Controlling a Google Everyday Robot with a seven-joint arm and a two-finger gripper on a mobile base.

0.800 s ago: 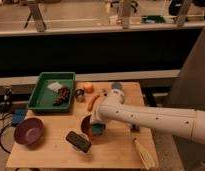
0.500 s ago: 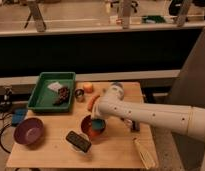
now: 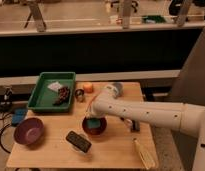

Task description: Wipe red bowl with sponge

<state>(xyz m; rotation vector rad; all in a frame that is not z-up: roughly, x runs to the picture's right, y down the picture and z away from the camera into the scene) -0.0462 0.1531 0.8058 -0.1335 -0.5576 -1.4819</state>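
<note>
The red bowl (image 3: 94,127) sits on the wooden table (image 3: 51,150), a little right of its middle. The teal-blue sponge (image 3: 94,122) is at my gripper, over the bowl. My gripper (image 3: 93,117) reaches down from the white arm (image 3: 146,112) that comes in from the right, and it is right over the bowl, with the sponge at its end. The arm hides the far part of the bowl.
A larger purple-maroon bowl (image 3: 28,131) is at the table's left front. A dark rectangular block (image 3: 78,141) lies in front of the red bowl. A green tray (image 3: 52,90) stands at the back left. A flat blue object (image 3: 18,116) lies off the left edge. A pale object (image 3: 144,153) lies at the front right.
The arm has shifted slightly over the red bowl, and the teal sponge has moved with the arm.
</note>
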